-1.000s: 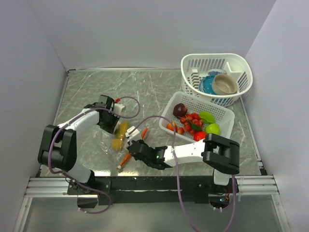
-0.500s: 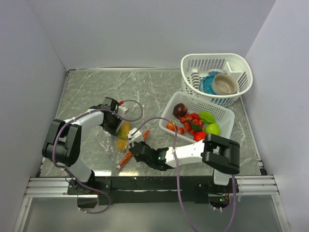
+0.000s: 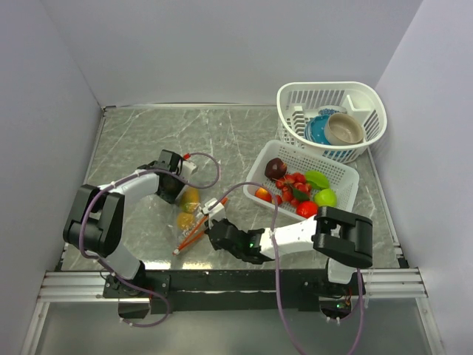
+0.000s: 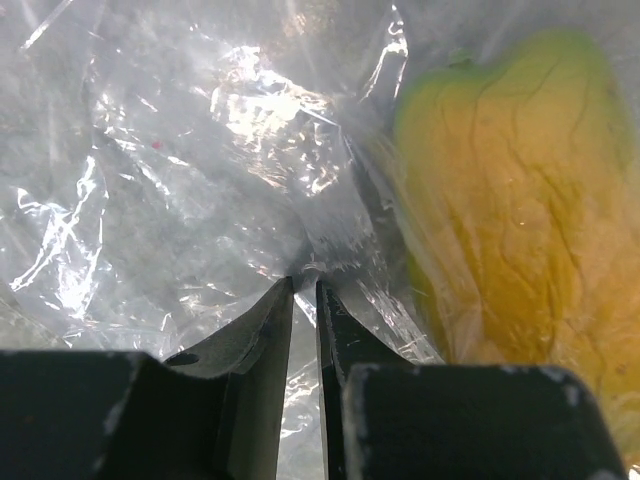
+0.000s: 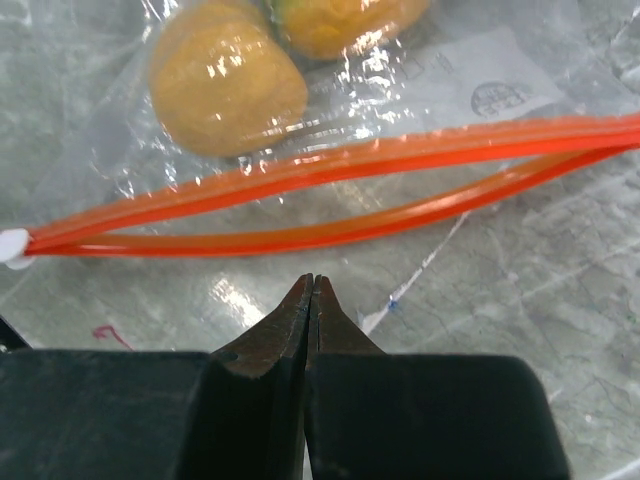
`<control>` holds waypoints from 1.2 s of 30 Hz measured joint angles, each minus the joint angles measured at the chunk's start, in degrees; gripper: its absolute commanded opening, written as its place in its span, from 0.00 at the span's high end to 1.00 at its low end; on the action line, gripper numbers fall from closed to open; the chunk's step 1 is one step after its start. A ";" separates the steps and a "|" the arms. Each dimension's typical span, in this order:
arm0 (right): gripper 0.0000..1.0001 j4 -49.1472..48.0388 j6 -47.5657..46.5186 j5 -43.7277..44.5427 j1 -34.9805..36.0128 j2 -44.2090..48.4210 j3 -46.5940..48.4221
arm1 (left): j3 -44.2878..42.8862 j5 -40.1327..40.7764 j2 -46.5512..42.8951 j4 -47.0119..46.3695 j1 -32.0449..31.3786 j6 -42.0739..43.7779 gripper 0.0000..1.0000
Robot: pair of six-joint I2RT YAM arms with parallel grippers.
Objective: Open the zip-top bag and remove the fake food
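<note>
Status: zip is done, emptying is not.

Right gripper [image 5: 312, 285] sits low over the table [image 3: 148, 140], nearest the arm bases, its arm reaching leftward across the front edge. Jaws are pressed tip to tip. I see nothing between them, though thin film there would be hard to spot. The tips point at the bag [image 5: 470, 90] mouth, just short of the near track.

The zip strip [image 5: 300, 170] is parted into two orange-red tracks bowed apart, joined at the white slider end, so I judge the mouth open.

The fake food [image 5: 225, 85] is all inside: two yellow-orange pieces just past the strip, none out on the table.

Left gripper [image 4: 303, 285] is on the far, closed side of the bag, forearm low, jaws slightly open over the clear film just beside the yellow-green piece. It looks set for an anchor hold.

Left to do: reach in or tip the bag and get both pieces out.

Further right are a white tray [image 3: 336, 168] of other plastic fruit and a basket [image 3: 295, 100], both well apart from the bag.
</note>
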State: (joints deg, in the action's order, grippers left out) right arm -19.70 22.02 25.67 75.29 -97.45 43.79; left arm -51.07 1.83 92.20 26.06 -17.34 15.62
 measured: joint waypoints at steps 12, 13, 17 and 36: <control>1.00 -1.64 -0.68 2.03 -0.72 -1.70 2.21 | 1.42 1.27 -0.98 -1.53 -0.50 0.17 0.79; 1.00 -1.70 -0.74 2.19 -0.87 -1.92 2.38 | 1.55 1.33 -1.05 -1.70 -0.52 0.17 0.79; 0.89 -1.99 -1.20 2.34 -1.09 -4.26 4.22 | 1.97 1.68 -1.25 -2.25 -0.66 0.22 0.80; 0.15 -6.69 -4.96 0.11 -1.29 -12.92 10.80 | 3.52 -0.04 -3.08 -1.38 -1.77 0.24 0.85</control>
State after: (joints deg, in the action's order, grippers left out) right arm -26.39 17.06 25.78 74.00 -110.37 54.59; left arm -47.55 1.78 89.12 24.69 -19.11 15.86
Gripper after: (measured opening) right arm 0.836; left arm 0.155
